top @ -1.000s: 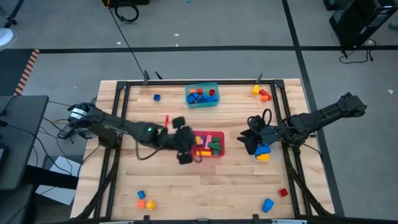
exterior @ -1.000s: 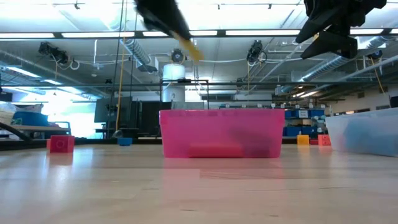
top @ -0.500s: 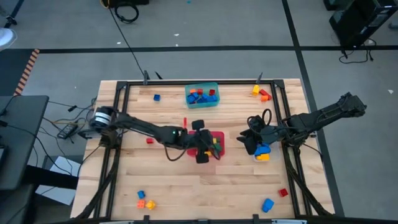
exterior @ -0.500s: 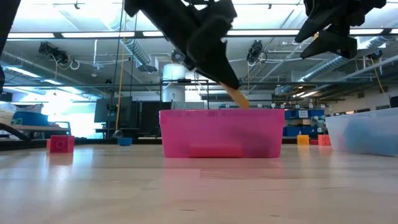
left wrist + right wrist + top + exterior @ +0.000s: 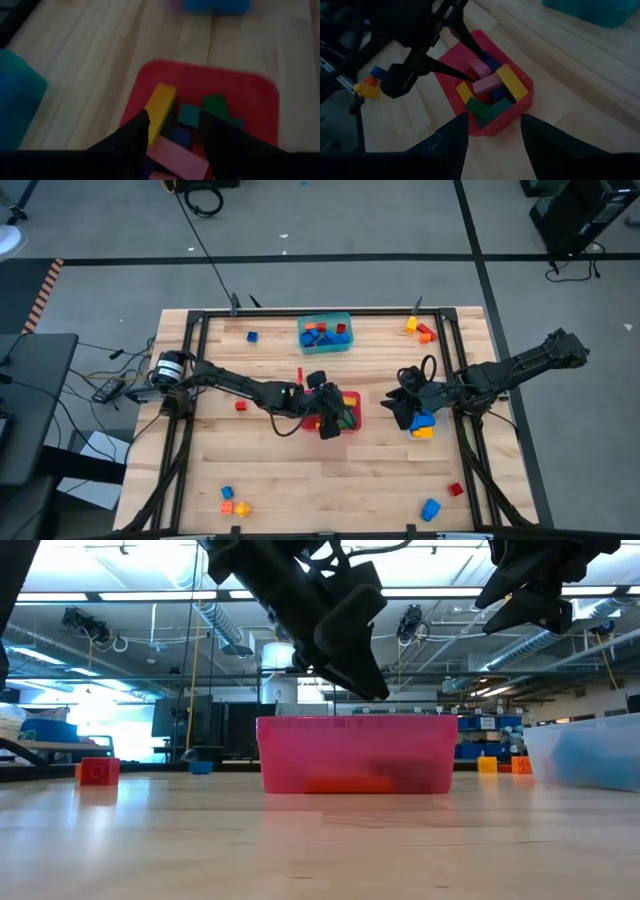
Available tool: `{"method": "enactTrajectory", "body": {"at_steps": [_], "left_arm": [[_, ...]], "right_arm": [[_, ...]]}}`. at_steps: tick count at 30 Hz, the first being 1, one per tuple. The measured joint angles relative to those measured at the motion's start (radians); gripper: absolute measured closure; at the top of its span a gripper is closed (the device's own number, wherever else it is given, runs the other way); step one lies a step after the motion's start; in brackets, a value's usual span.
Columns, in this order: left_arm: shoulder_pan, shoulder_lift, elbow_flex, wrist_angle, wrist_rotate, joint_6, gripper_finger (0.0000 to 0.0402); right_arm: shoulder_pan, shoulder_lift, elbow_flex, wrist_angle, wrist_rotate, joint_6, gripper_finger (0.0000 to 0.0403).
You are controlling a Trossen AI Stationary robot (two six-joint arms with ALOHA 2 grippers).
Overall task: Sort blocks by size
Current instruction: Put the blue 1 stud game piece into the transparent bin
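No text, label, brand, number or sign can be read in any of the views.

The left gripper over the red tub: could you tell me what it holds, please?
Nothing: the left gripper is open above the red tub, the yellow block lying inside.

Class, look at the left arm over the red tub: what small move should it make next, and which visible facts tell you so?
Probably lift the left tool straight up and clear of the red tub. Its fingers are open with nothing between them, and a yellow bar lies inside the tub among the other blocks, so this drop looks done. Loose blocks, such as the red block on the table, wait to be sorted. The right tool waits near the clear tub.
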Motion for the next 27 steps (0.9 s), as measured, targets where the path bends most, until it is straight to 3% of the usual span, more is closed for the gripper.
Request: {"method": "enactTrajectory", "body": {"at_steps": [10,20,23,27], "left_arm": [[0.003,-0.038,0.047,-0.018,0.0,0.059,0.021],[-0.017,-0.101,0.252,-0.346,0.01,0.002,0.0209],[-0.042,-0.14,0.239,-0.377,0.025,0.026,0.0209],[-0.072,-0.231,0.107,-0.359,0.038,0.004,0.0209]], "right_arm": [[0.0,0.0,0.0,-0.001,-0.024,-0.034,0.021],[-0.002,0.0,0.0,0.092,-0.018,-0.064,0.021],[-0.001,0.001,0.012,0.153,-0.015,-0.121,0.0212],[0.008,0.018,0.09,0.122,0.02,-0.14,0.022]]}}
